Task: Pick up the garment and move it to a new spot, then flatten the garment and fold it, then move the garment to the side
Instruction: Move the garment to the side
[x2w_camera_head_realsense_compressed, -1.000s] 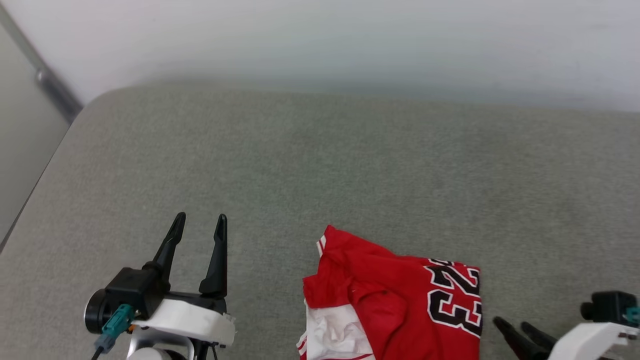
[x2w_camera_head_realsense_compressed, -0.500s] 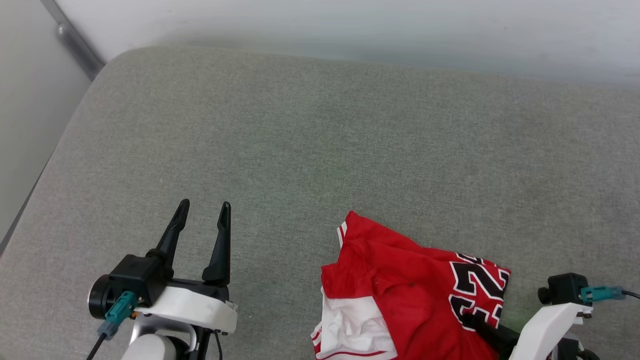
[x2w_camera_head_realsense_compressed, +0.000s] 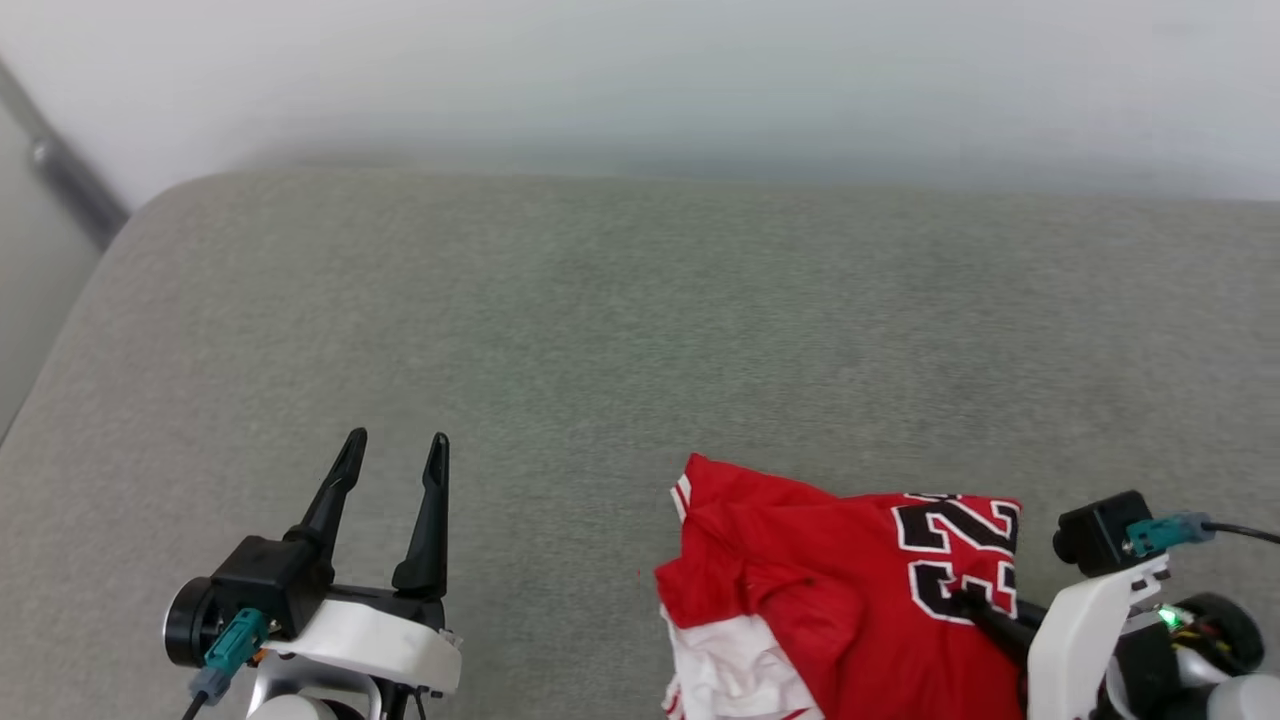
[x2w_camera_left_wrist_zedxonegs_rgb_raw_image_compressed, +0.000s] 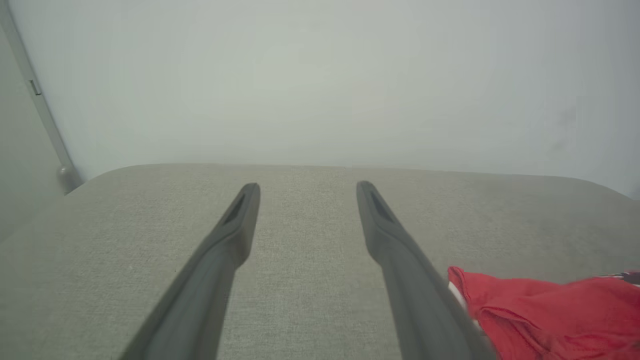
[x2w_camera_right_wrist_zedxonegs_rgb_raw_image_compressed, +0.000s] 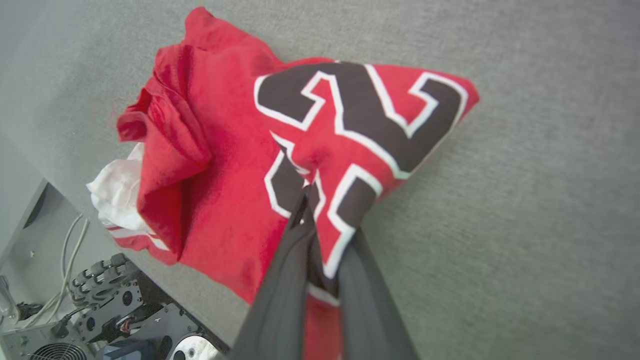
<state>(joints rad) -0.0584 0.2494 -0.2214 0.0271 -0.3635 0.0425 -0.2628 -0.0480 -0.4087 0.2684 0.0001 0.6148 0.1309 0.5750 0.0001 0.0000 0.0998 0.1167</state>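
The garment (x2w_camera_head_realsense_compressed: 850, 590), a crumpled red jersey with black white-outlined numerals and a white sleeve, lies at the near right of the grey cushion (x2w_camera_head_realsense_compressed: 600, 330). My right gripper (x2w_camera_head_realsense_compressed: 965, 603) is shut on a fold of its numbered cloth. In the right wrist view the two dark fingers pinch the garment (x2w_camera_right_wrist_zedxonegs_rgb_raw_image_compressed: 240, 165) at the right gripper (x2w_camera_right_wrist_zedxonegs_rgb_raw_image_compressed: 311, 192). My left gripper (x2w_camera_head_realsense_compressed: 395, 450) stands open and empty at the near left, well apart from the jersey. Between the spread left fingers (x2w_camera_left_wrist_zedxonegs_rgb_raw_image_compressed: 235, 230) lies bare cushion, with the garment (x2w_camera_left_wrist_zedxonegs_rgb_raw_image_compressed: 540, 310) to their right.
A pale wall (x2w_camera_head_realsense_compressed: 640, 80) rises behind the cushion, with a grey rail (x2w_camera_head_realsense_compressed: 60, 175) at the far left. The cushion's near edge drops to robot-base hardware and cables (x2w_camera_right_wrist_zedxonegs_rgb_raw_image_compressed: 90, 305) beside the jersey.
My right gripper moved in from the right onto the jersey's numbered part and shut on a fold there. The head camera shifted. The left gripper stayed open.
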